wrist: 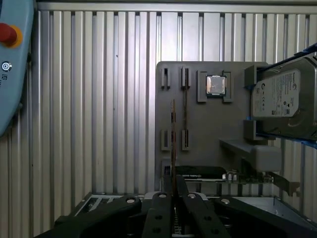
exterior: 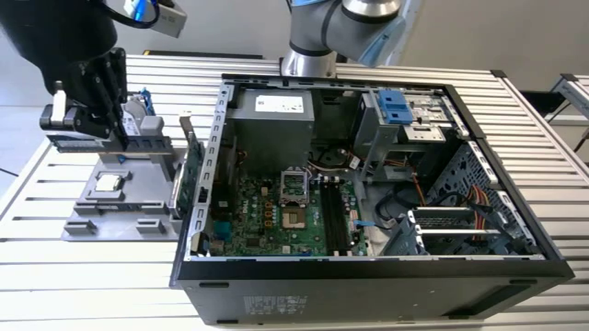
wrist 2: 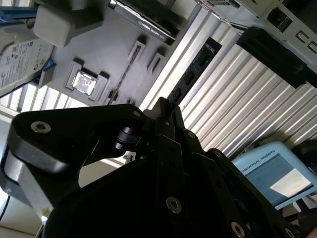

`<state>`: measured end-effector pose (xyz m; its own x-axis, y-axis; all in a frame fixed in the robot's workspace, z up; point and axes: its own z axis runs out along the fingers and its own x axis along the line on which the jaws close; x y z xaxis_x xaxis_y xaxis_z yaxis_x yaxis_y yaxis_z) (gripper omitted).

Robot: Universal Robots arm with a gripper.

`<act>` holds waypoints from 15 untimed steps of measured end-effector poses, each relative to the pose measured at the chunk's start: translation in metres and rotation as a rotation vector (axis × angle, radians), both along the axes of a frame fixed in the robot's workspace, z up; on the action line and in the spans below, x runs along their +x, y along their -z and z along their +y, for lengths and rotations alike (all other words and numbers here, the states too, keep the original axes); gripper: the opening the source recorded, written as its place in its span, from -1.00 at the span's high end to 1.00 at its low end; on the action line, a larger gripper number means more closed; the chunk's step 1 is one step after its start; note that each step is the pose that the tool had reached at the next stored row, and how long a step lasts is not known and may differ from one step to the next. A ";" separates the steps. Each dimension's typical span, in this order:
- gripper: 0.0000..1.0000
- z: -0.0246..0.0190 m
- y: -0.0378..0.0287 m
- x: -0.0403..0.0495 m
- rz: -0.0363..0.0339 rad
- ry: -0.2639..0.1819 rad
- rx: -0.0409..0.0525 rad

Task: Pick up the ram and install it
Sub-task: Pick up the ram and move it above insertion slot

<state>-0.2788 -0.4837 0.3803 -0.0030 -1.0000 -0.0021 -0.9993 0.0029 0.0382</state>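
Black gripper (wrist: 173, 184) clamped on the ram (wrist: 172, 129), slim stick seen edge-on over a grey tray (wrist: 213, 129), processor (wrist: 216, 85) and hard drive (wrist: 282, 99) on it, open computer case (exterior: 368, 289) beside.

1. The ribbed metal table (exterior: 74, 289) spans the whole frame.
2. A grey parts tray (exterior: 110, 214) lies on it at middle left.
3. An open computer case (exterior: 368, 289) sits across the centre and right.
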 end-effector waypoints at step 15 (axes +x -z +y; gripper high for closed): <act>1.00 0.0000 -0.0006 0.0297 0.0002 0.000 0.0000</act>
